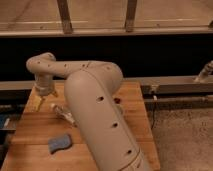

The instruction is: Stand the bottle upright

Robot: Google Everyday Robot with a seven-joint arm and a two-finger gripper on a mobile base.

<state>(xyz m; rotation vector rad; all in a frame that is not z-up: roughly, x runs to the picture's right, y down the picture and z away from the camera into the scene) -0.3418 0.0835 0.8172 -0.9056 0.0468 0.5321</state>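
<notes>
The bottle (63, 114) lies on its side on the wooden table (35, 130), left of centre, a slim whitish shape with a printed label pointing toward the front right. My gripper (43, 100) hangs from the wrist at the table's back left, just above and left of the bottle's far end. Its fingers (38, 105) stand apart and point down with nothing between them. The big beige arm (95, 110) crosses the middle of the view and hides the table behind it.
A blue-grey sponge (60, 142) lies near the front left of the table. A small dark reddish thing (118, 100) peeks out at the arm's right edge. A dark rail and wall run behind the table; grey floor lies to the right.
</notes>
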